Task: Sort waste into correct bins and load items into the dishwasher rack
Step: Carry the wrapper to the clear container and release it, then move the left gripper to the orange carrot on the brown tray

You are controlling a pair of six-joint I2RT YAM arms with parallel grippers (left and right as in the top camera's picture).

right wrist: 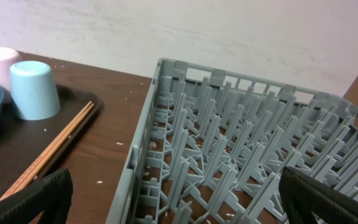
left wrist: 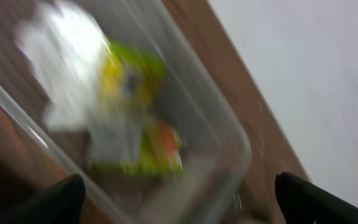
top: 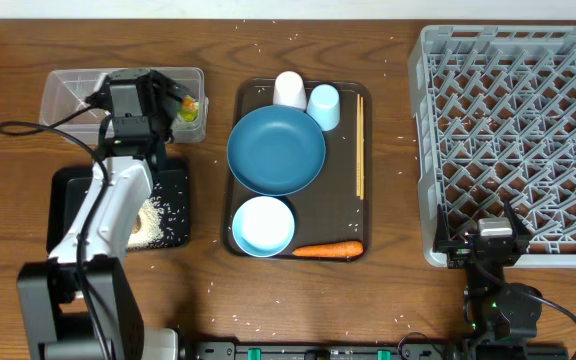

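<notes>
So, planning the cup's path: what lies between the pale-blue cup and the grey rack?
In the overhead view, the wooden chopsticks on the brown tray, then a strip of table.

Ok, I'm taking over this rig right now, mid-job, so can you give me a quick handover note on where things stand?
Left gripper: open, empty, over the clear tub. Right gripper: open, empty, by the near edge of the dishwasher rack.
Done: wrapper and white tissue in the tub; rice in the black tray.
To do: carrot, dark-blue dish, light-blue bowl, white cup, pale-blue cup and chopsticks sit on the brown tray; the rack holds nothing.
</notes>
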